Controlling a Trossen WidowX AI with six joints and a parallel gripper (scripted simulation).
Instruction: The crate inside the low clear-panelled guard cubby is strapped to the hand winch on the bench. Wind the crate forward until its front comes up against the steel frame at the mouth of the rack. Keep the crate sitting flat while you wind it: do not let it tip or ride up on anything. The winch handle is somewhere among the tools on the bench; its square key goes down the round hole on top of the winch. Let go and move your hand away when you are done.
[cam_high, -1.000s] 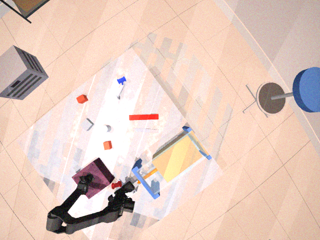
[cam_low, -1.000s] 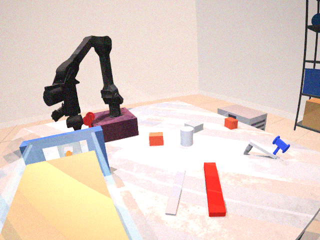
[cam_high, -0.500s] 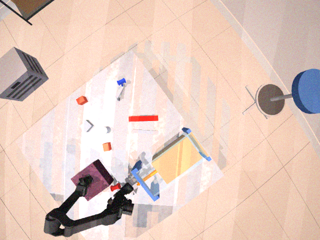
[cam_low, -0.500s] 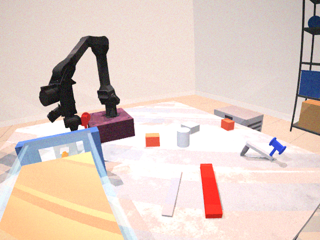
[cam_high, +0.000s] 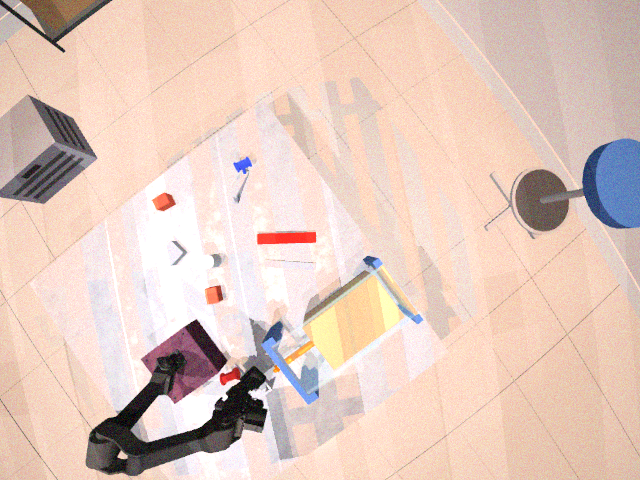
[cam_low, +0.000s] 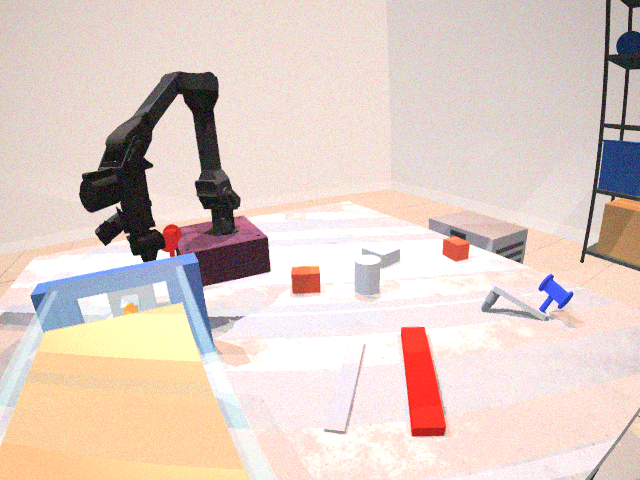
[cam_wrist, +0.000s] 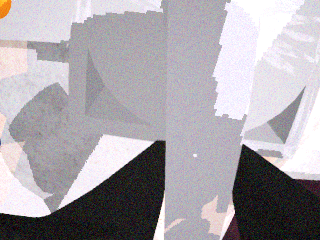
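Note:
My gripper (cam_high: 262, 378) (cam_low: 149, 256) (cam_wrist: 202, 145) is shut on the grey part of the winch handle (cam_wrist: 192, 90), whose red knob (cam_high: 230, 376) (cam_low: 171, 237) sticks out beside the fingers. It is low over the grey winch (cam_wrist: 120, 65), in front of the cubby mouth; whether the key is seated in the hole is hidden. The yellow crate (cam_high: 356, 320) (cam_low: 118, 392) looks flat inside the clear-panelled cubby. An orange strap (cam_high: 299, 351) (cam_low: 130, 308) runs from it through the blue mouth frame (cam_high: 292, 373) (cam_low: 118, 271). A gap shows between crate and frame.
A blue-knobbed crank (cam_high: 241, 165) (cam_low: 555, 292), a red bar (cam_high: 286, 238) (cam_low: 422, 379), a thin pale strip (cam_low: 346, 390), a grey cylinder (cam_low: 367, 276), an angled grey piece (cam_low: 385, 255) and two orange blocks (cam_high: 213, 294) (cam_high: 163, 201) lie on the bench. The arm stands on a maroon block (cam_low: 227, 260).

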